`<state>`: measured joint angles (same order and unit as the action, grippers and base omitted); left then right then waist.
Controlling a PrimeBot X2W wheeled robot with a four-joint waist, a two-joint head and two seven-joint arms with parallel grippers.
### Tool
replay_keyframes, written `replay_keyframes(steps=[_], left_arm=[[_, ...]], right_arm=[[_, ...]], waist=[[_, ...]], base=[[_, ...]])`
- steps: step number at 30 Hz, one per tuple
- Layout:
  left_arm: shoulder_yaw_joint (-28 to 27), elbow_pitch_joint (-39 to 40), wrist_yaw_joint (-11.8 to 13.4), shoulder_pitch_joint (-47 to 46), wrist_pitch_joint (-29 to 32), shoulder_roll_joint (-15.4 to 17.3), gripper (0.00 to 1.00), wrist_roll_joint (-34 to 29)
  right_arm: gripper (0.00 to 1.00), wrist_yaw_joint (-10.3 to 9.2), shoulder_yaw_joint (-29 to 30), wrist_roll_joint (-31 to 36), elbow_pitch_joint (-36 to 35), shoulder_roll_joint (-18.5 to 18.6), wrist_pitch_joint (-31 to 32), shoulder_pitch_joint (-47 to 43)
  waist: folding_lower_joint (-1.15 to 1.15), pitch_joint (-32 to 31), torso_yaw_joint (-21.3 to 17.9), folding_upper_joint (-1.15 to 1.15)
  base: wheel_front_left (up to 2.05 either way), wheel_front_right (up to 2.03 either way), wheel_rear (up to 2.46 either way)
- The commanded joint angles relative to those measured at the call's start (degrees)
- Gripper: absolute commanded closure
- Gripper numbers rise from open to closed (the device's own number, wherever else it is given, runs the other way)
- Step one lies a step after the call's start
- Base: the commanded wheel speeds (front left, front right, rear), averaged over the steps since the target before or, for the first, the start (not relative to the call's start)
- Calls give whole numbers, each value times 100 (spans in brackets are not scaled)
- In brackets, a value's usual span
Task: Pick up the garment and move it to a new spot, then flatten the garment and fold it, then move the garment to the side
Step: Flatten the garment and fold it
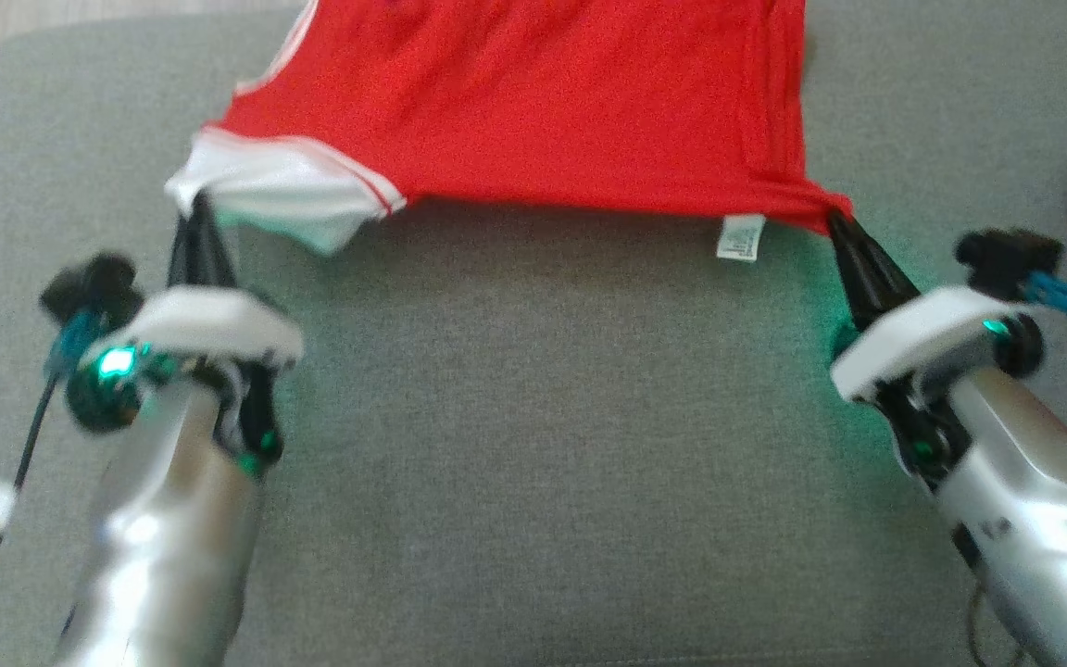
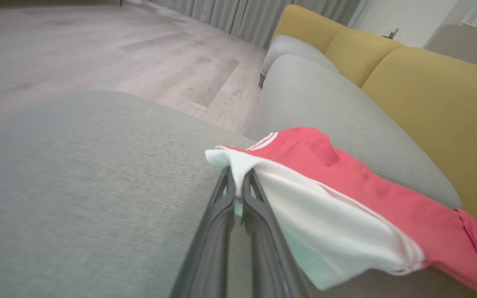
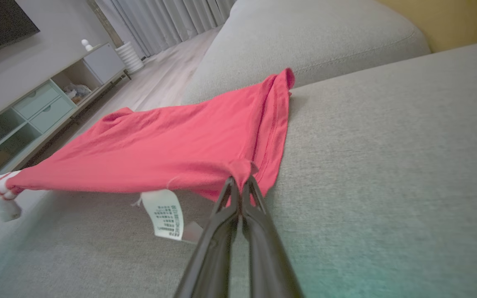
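Left gripper (image 1: 198, 206): clamped on white sleeve (image 1: 283, 190).
Right gripper (image 1: 836, 222): clamped on red corner beside tag (image 1: 739, 237).
Garment (image 1: 533, 102): stretched between both, near edge raised over cushion (image 1: 533, 417).

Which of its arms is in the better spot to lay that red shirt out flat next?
Probably neither alone: the left gripper pinches the white sleeve, the right gripper the red hem corner beside the label, and the shirt hangs taut between them. Both should lower together.

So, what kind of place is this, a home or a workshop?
Most likely a home living room: a grey sofa with yellow back cushions, long curtains, and a low cabinet with drawers.
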<state>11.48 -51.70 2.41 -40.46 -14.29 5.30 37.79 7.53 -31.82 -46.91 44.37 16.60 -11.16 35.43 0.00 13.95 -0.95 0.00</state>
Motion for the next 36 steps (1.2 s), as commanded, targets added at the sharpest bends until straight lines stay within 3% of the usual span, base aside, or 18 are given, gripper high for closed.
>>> replay_keyframes(steps=[1,6,12,16,20,24,27,31,36], left_arm=[[-253,654,143,491,-69,359,100,-223],[-222,2105,539,1781,62,617,100,-501],[-152,5320,1587,3769,1383,1117,100,-766],[-129,7111,2155,4771,2156,1380,100,-937],[-79,8192,2509,5373,2691,1541,100,-1065],[-29,8717,2651,5614,3017,1634,100,-1098],[-25,8779,2682,5652,3206,1689,100,-1056],[-16,8609,2583,5529,3413,1749,100,-885],[-79,7870,2185,4887,3717,1782,100,-332]], right_arm=[[100,-4,-54,-77,-409,280,-113,-313],[100,-4,92,-69,-1128,757,2,-1026],[100,-4,922,207,-2331,1086,852,-2343],[100,-4,1834,648,-3381,927,1745,-3403],[100,-4,2876,1263,-4617,428,2817,-4425],[100,-4,3582,1802,-5831,-218,3846,-5148],[100,-4,3770,2034,-6432,-576,4396,-5356],[100,-4,3779,2209,-6681,-767,4878,-5336],[100,-4,3674,2155,-6407,-699,5216,-4830]], waist=[[0,-140,20,0],[0,-357,65,0],[0,-505,141,0],[0,-541,162,0],[0,-568,147,0],[0,-572,133,0],[0,-563,94,0],[0,-504,59,0],[0,-289,75,0]], base=[[0,0,0],[0,0,0],[0,0,0],[0,0,0],[0,0,0],[0,0,0],[0,0,0],[0,0,0],[0,0,0]])
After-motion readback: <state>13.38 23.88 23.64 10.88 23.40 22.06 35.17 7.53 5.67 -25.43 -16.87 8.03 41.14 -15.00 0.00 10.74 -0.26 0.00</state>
